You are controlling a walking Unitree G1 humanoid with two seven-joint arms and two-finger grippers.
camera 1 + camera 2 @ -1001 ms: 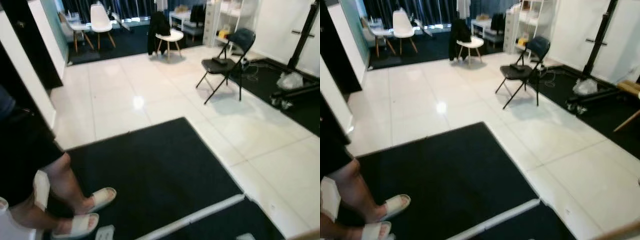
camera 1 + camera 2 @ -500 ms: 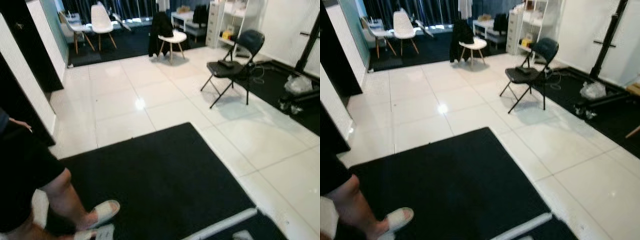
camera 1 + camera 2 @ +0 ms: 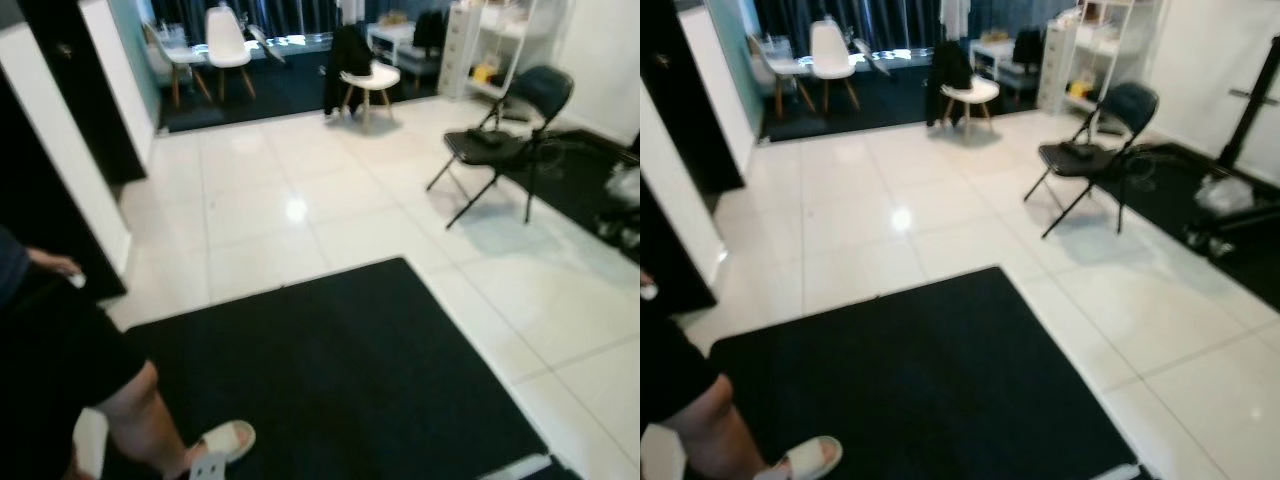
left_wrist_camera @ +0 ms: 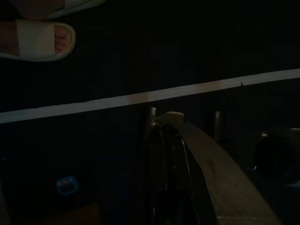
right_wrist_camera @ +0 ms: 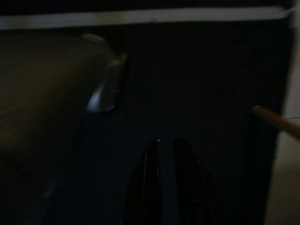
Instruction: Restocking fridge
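Observation:
No fridge or stock item is in view. My left gripper [image 4: 168,187] hangs idle in the dark over a black mat [image 3: 330,370], near a white strip [image 4: 140,97] and a person's sandalled foot [image 4: 40,40]. My right gripper [image 5: 165,183] also hangs low over the dark mat, its two black fingers slightly apart and holding nothing.
A person in dark shorts [image 3: 50,360] stands close at the left, one white sandal [image 3: 225,440] on the mat. Beyond lies white tile floor [image 3: 300,200]. A black folding chair [image 3: 505,140] stands at the right, and a stool with a dark coat [image 3: 360,75] and white chairs [image 3: 225,35] at the back.
The whole picture has slid right and down, so the camera has turned. The person's hand has come into view at the left, and one sandal has left the frame.

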